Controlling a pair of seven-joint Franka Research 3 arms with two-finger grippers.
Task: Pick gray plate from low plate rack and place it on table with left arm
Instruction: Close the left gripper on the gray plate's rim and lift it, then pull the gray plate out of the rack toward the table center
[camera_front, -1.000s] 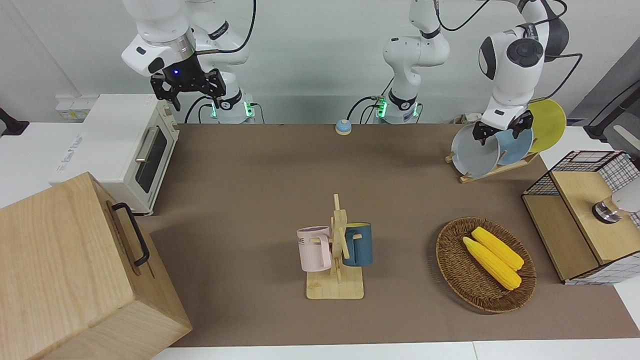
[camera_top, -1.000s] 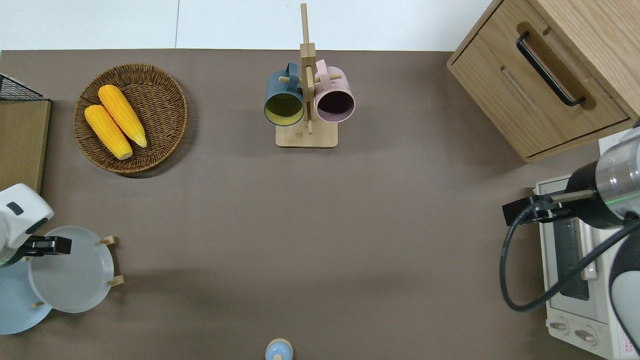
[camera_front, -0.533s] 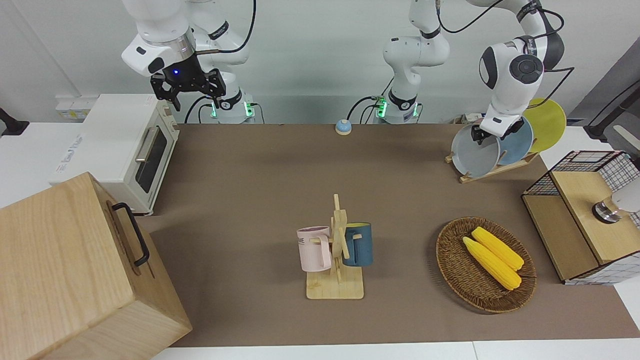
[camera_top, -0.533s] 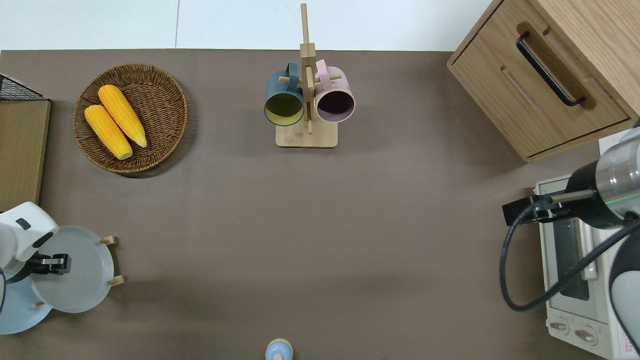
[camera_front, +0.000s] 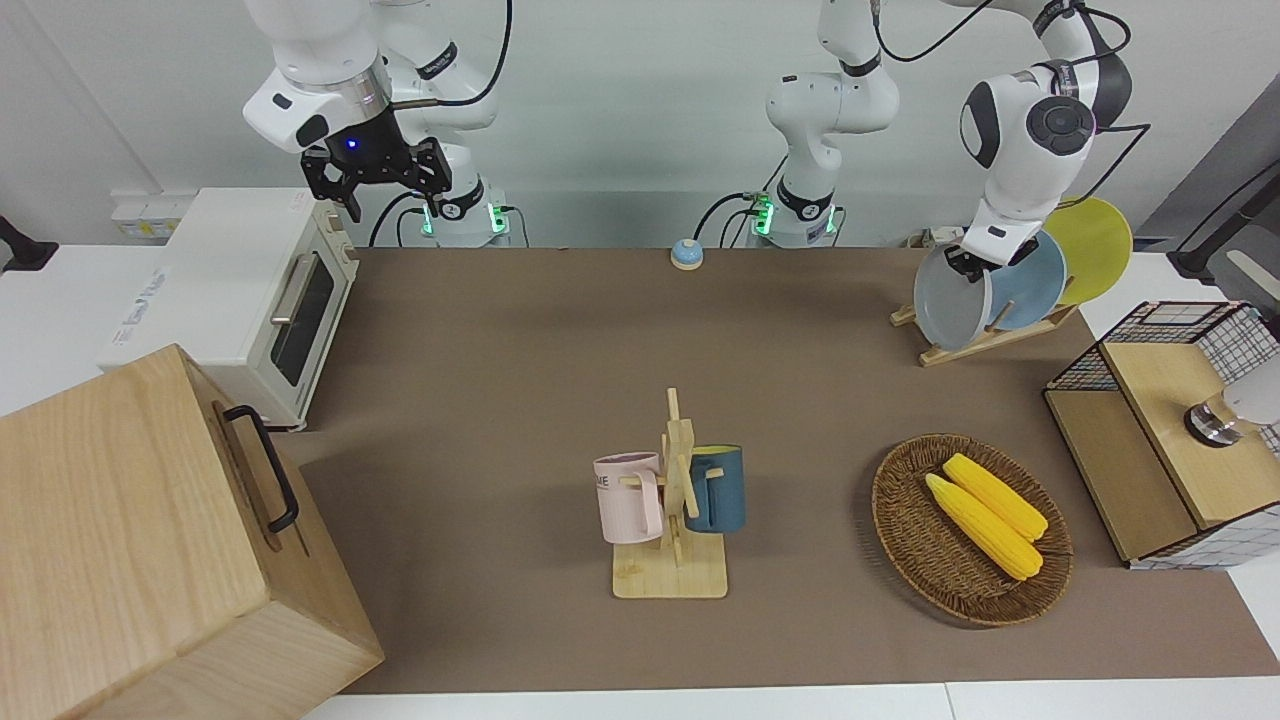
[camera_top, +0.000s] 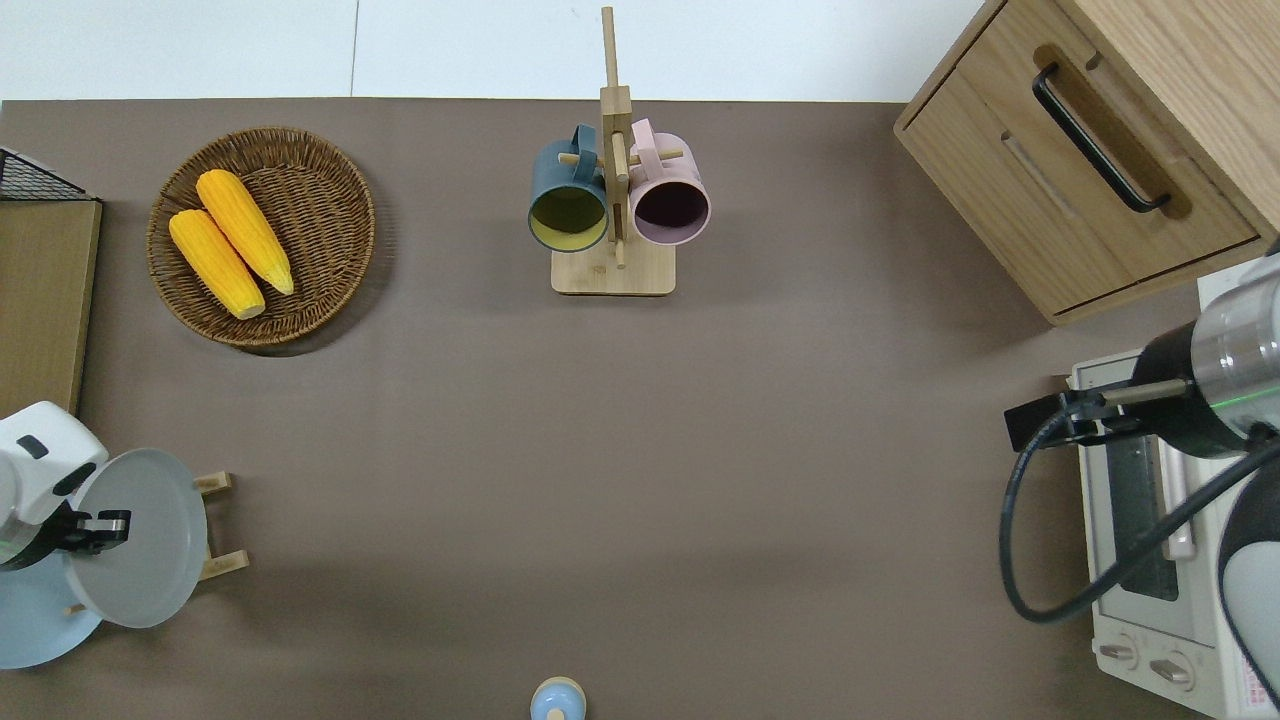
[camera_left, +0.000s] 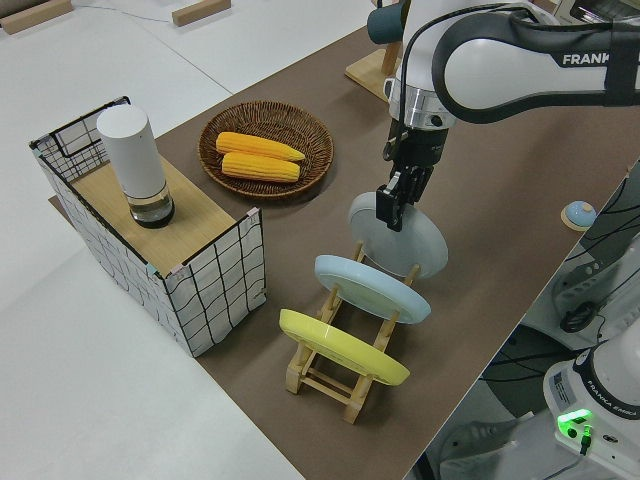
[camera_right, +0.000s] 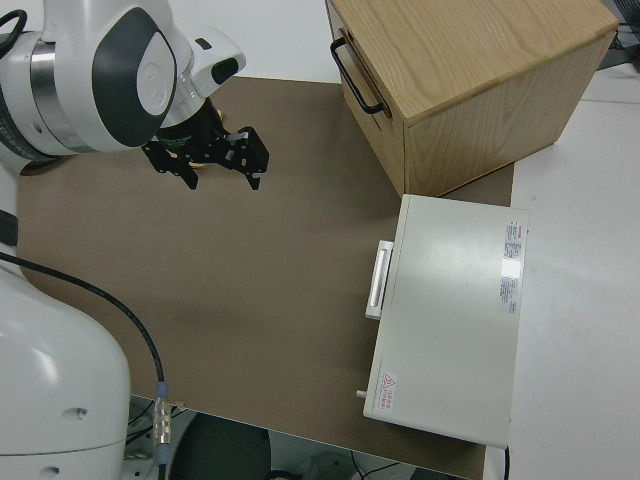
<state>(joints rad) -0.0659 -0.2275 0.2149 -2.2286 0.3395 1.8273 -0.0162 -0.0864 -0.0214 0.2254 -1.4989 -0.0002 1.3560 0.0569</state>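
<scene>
The gray plate (camera_front: 948, 305) stands on edge at the end of the low plate rack (camera_front: 985, 340) that faces the table's middle. My left gripper (camera_front: 975, 262) is shut on its upper rim. The overhead view shows the gripper (camera_top: 95, 525) over the plate (camera_top: 140, 545), with two rack pegs (camera_top: 222, 566) showing beside it. In the left side view the gripper (camera_left: 395, 200) pinches the plate (camera_left: 405, 240), and I cannot tell whether its lower edge still touches the rack (camera_left: 330, 375). The right gripper (camera_front: 375, 180) is open and its arm is parked. The table (camera_front: 520, 330) is brown.
A sky-blue plate (camera_front: 1030, 285) and a yellow plate (camera_front: 1100, 245) lean in the same rack. A basket with two corn cobs (camera_front: 970, 530), a wire-and-wood box (camera_front: 1160, 430), a mug stand (camera_front: 672, 500), a small bell (camera_front: 686, 254), a toaster oven (camera_front: 250, 300) and a wooden cabinet (camera_front: 150, 540) stand around.
The left gripper came down onto the gray plate's rim and shut on it. The plate now stands more upright and has shifted off the end pegs. The right arm has not moved.
</scene>
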